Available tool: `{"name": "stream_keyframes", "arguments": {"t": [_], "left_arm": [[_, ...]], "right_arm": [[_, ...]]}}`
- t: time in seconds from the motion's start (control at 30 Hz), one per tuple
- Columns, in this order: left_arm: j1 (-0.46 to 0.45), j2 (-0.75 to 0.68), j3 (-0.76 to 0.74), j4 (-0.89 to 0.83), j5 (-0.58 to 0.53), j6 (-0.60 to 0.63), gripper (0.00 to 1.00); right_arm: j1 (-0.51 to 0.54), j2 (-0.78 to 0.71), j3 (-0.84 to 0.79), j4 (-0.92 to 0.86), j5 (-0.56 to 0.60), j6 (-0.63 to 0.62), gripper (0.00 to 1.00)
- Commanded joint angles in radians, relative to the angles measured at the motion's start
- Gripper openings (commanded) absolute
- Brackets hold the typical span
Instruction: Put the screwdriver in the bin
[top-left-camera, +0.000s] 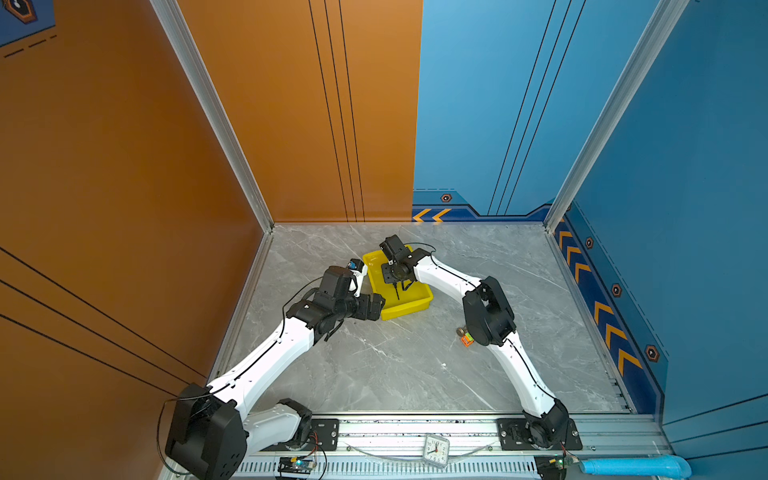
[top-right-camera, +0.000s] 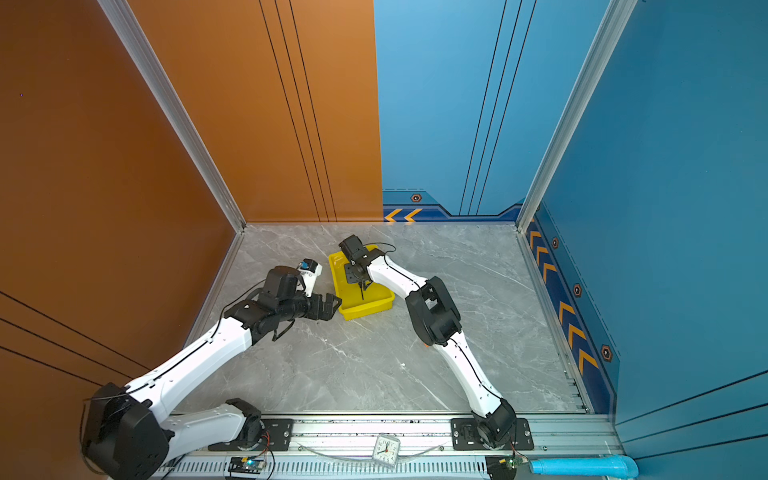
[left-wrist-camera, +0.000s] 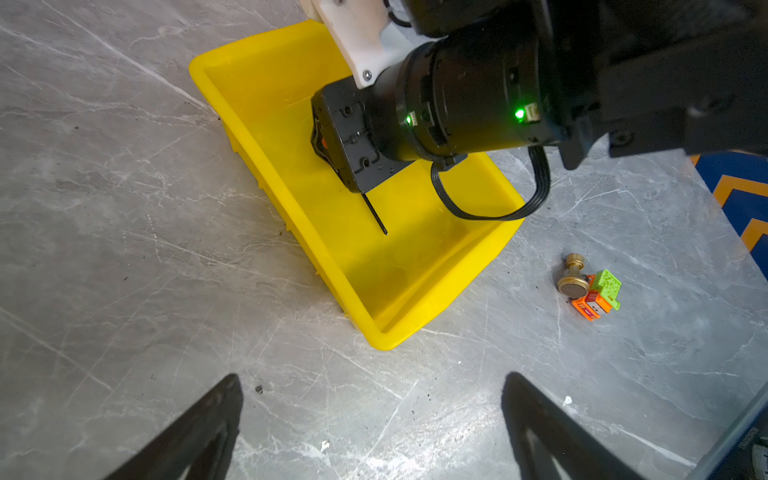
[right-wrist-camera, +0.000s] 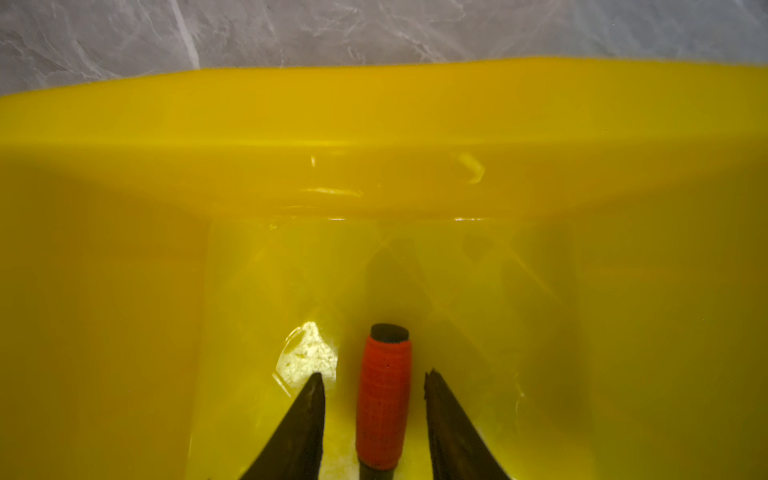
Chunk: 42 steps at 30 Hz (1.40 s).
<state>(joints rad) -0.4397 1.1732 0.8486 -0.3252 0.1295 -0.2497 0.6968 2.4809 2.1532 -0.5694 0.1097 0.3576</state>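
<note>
The yellow bin (top-left-camera: 409, 309) (top-right-camera: 368, 309) stands on the grey marble table, seen in both top views. Inside it lies the screwdriver (right-wrist-camera: 383, 399), its orange-red handle on the bin floor (right-wrist-camera: 374, 116) between the two fingers of my right gripper (right-wrist-camera: 375, 374). That gripper is open, with a gap on each side of the handle. The thin black shaft (left-wrist-camera: 376, 216) (top-left-camera: 397, 291) sticks out from under the right gripper (top-left-camera: 401, 286) in the bin (left-wrist-camera: 415, 291). My left gripper (left-wrist-camera: 372, 376) (top-left-camera: 376, 305) is open and empty, just outside the bin's near left corner.
A small orange-and-green toy block with a brass knob (left-wrist-camera: 594, 291) (top-left-camera: 465, 337) lies on the table right of the bin, beside the right arm's elbow. Orange and blue walls close the table on three sides. A clock (top-left-camera: 435, 451) sits on the front rail.
</note>
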Motion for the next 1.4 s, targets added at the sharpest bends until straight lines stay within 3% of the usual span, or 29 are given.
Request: {"name": "stream_keyframes", "arguments": {"t": [0.0, 0.2, 0.5, 0.77, 0.9, 1.03, 1.37], "left_arm": [[-0.010, -0.040, -0.018, -0.046, -0.043, 0.018, 0.98], [0.004, -0.102, -0.050, -0.082, -0.134, 0.004, 0.98], [0.025, -0.169, -0.054, -0.168, -0.294, -0.039, 0.98], [0.047, -0.220, -0.072, -0.199, -0.393, -0.023, 0.98], [0.058, -0.229, -0.097, -0.182, -0.509, 0.025, 0.98], [0.080, -0.228, -0.163, -0.105, -0.610, 0.097, 0.98], [0.207, -0.221, -0.292, 0.181, -0.511, 0.202, 0.98]], "right_arm": [[0.033, -0.125, 0.005, -0.018, 0.050, -0.025, 0.43], [0.055, -0.293, -0.111, 0.002, 0.095, -0.070, 0.50], [0.065, -0.647, -0.451, 0.042, 0.176, -0.086, 0.56], [0.012, -0.997, -0.788, 0.040, 0.216, -0.053, 0.69], [-0.081, -1.176, -0.969, 0.040, 0.229, -0.038, 0.81], [-0.172, -1.316, -1.105, 0.033, 0.230, -0.031, 1.00], [-0.388, -1.604, -1.367, 0.059, 0.329, 0.008, 1.00]]}}
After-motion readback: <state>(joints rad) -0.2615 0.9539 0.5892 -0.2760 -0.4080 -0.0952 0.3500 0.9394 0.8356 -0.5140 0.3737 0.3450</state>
